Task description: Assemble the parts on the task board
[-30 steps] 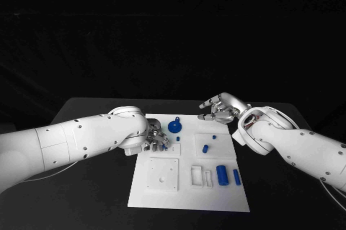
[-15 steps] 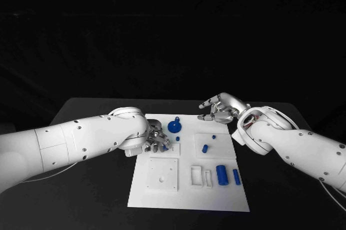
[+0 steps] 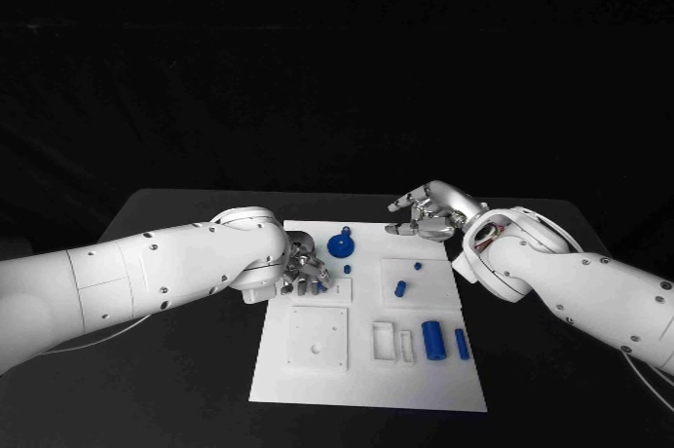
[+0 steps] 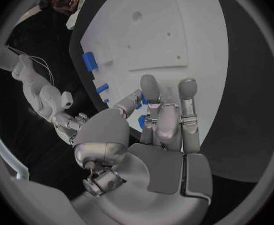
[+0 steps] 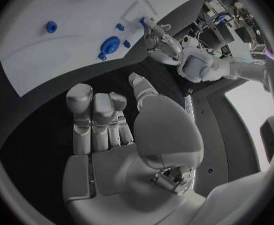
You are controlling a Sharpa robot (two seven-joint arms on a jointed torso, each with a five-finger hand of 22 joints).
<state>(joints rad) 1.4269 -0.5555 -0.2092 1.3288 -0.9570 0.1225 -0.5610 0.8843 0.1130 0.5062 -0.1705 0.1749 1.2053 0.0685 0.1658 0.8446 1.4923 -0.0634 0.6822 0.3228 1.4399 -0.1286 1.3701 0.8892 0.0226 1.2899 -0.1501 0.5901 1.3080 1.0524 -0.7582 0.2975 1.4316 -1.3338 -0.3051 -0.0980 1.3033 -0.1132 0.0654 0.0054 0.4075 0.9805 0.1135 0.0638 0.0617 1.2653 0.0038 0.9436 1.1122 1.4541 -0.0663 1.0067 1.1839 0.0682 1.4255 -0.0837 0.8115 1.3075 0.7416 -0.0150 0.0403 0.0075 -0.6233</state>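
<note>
The white task board (image 3: 368, 370) lies mid-table. My left hand (image 3: 304, 271) is over the small white plate on its far-left side, fingers curled down, pinching a small blue part (image 4: 141, 121) between thumb and fingers. My right hand (image 3: 429, 214) hovers off the board's far right corner, fingers apart and holding nothing. A round blue knob (image 3: 340, 244) stands at the board's far edge, with a small blue peg (image 3: 347, 269) just in front of it. Another peg (image 3: 416, 267) and a short cylinder (image 3: 399, 289) sit in the right block. A thick cylinder (image 3: 432, 339) and a slim one (image 3: 461, 344) lie nearer me.
White recessed blocks (image 3: 318, 339) and a slotted holder (image 3: 392, 342) occupy the board's near half. Black table (image 3: 183, 370) surrounds the board on both sides. The right wrist view shows the knob (image 5: 110, 45) and my left hand (image 5: 158, 40) past the board.
</note>
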